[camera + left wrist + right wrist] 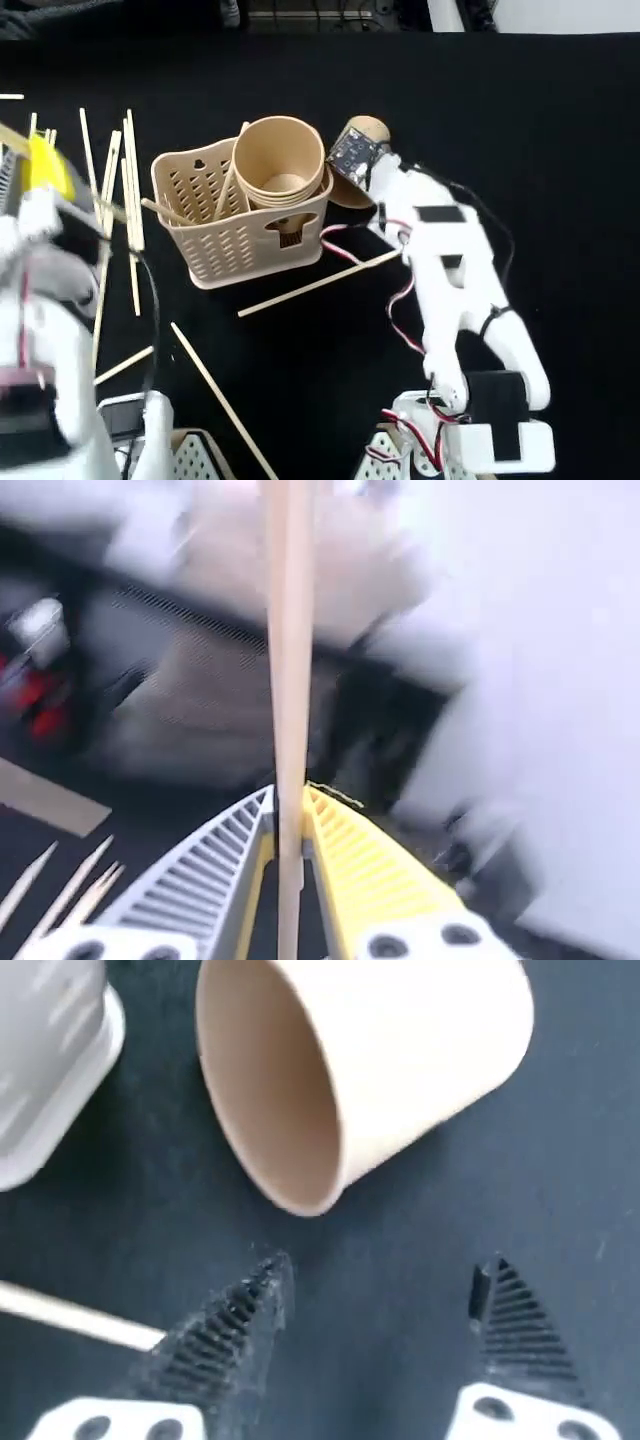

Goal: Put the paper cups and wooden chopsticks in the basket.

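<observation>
A beige slotted basket point(235, 235) holds stacked paper cups point(280, 160) and a few chopsticks point(170, 212). One more paper cup point(368, 130) point(370, 1070) lies on its side just right of the basket. My right gripper point(383, 1270) is open and low over the black cloth, its fingertips short of that cup's mouth. My left gripper point(288, 798) is shut on a wooden chopstick point(288, 660) that sticks out past the fingertips. Its yellow finger point(45, 165) shows at the far left, raised above the loose chopsticks.
Several loose chopsticks point(125, 180) lie left of the basket. One long chopstick point(320, 283) point(70, 1315) lies in front of the basket by the right arm point(440, 260). Two others point(222, 400) point(125, 365) lie nearer the front edge. The basket corner point(50, 1060) is close to the right gripper.
</observation>
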Available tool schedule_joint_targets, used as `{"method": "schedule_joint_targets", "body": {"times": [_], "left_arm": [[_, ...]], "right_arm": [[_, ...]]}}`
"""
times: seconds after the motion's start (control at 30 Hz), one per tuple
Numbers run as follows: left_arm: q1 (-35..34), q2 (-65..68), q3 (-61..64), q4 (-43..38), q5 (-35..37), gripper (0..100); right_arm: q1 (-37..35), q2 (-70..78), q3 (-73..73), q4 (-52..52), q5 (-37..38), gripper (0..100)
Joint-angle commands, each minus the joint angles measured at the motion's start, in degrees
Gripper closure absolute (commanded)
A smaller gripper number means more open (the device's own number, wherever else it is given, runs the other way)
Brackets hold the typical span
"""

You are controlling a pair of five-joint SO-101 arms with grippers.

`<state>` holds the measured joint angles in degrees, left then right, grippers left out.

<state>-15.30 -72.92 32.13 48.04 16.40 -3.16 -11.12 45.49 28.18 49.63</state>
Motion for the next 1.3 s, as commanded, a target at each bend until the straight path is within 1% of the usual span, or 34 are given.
{"method": "schedule_joint_targets", "body": {"times": [0.0,0.07,0.13,0.27,0.43,0.57,0.67,0.73,0.87,0.9,1.0,1.07,1.17,1.2,1.27], "left_arm": [[10.6,-3.2,8.1,-15.6,1.0,97],[12.3,-3.3,11.8,-20.7,1.0,97],[13.2,-3.3,14.3,-22.7,1.0,97],[13.4,-3.0,18.1,-23.1,1.0,97],[13.1,-3.3,22.0,-23.1,1.0,97],[13.4,-3.3,26.3,-23.2,1.0,97],[13.1,-3.3,28.5,-23.5,0.9,97],[13.0,-3.3,30.8,-25.5,0.9,97],[13.4,-3.3,37.9,-32.8,0.8,97],[13.4,-3.3,39.3,-34.5,-0.3,97],[13.6,-3.3,42.4,-37.5,-3.0,97],[15.1,-3.3,43.6,-38.4,-3.3,97],[18.1,-3.3,45.3,-38.4,-3.7,97],[18.8,-3.3,45.6,-38.2,-4.9,97],[19.9,-2.8,45.7,-37.3,-10.9,96]], "right_arm": [[-2.2,-1.6,2.7,-7.7,-3.4,70.1],[-2.8,-1.2,2.9,-8.4,-5.4,70.1],[-3.0,-0.7,2.8,-9.8,-7.4,70.1],[-3.0,-0.8,3.2,-10.4,-9.4,70.1],[-1.2,-2.5,2.0,-3.4,-9.2,70.1],[-1.4,-7.3,2.4,0.1,-9.3,70.1],[-3.1,-12.5,4.6,0.7,-11.6,70.1],[-4.8,-15.9,7.5,-1.9,-14.4,70.1],[-8.3,-18.0,15.3,-13.5,-15.0,70.1],[-8.4,-17.5,16.2,-15.2,-15.1,70.1],[-8.3,-15.6,16.6,-16.3,-15.1,70.1],[-8.3,-13.8,16.1,-18.7,-15.1,70.1],[-8.2,-8.4,15.3,-27.3,-15.1,70.2],[-7.6,-6.1,14.7,-29.6,-15.1,70.3],[-5.5,-1.4,13.1,-32.3,-15.1,73.2]]}}
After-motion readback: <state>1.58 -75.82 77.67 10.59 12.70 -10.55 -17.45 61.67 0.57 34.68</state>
